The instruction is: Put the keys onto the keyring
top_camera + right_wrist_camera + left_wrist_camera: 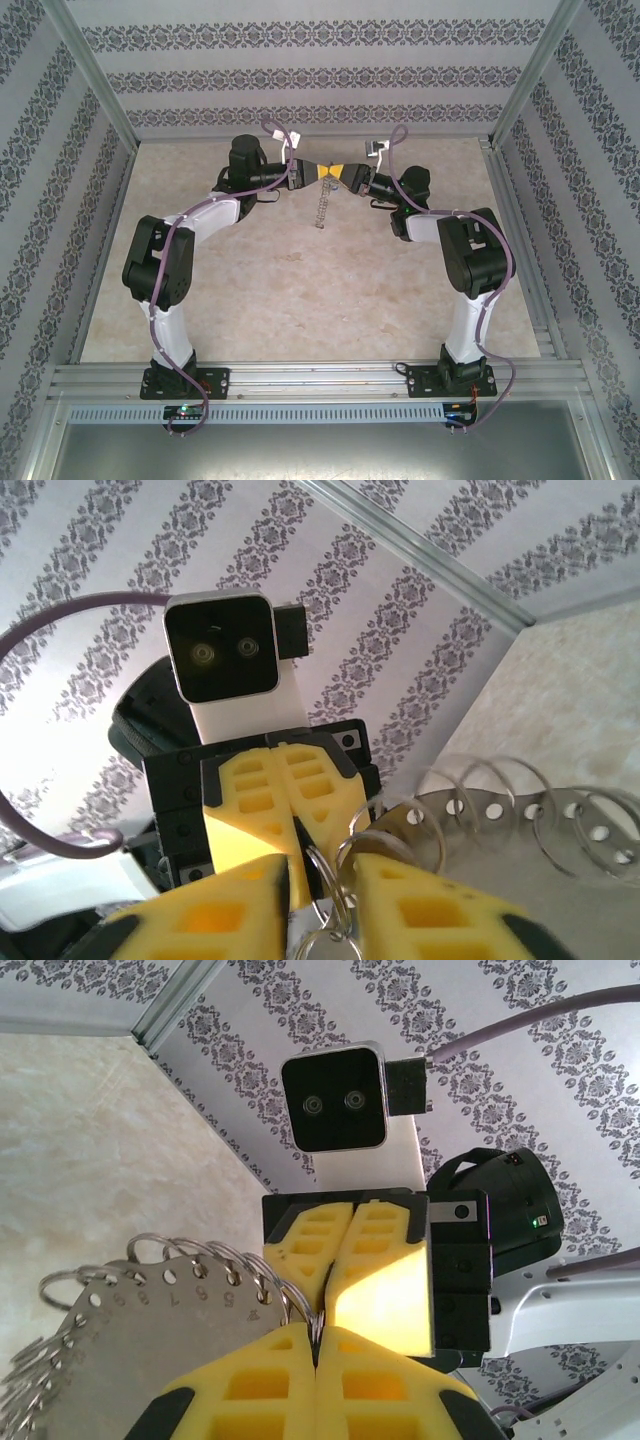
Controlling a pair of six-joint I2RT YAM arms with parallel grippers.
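Observation:
The keyring is a flat grey metal plate with numbered holes, each carrying a thin split ring. From above it hangs limp under the two grippers. These meet tip to tip above the far middle of the table. My left gripper is shut, pinching the end split ring. My right gripper faces it with a gap between its yellow fingers. A split ring sits in that gap and another loops over the right finger. The blue-headed key is hidden.
The beige table stretches toward the arm bases. Patterned walls close it in on three sides. An aluminium rail runs along the near edge, and the back wall stands close behind the grippers.

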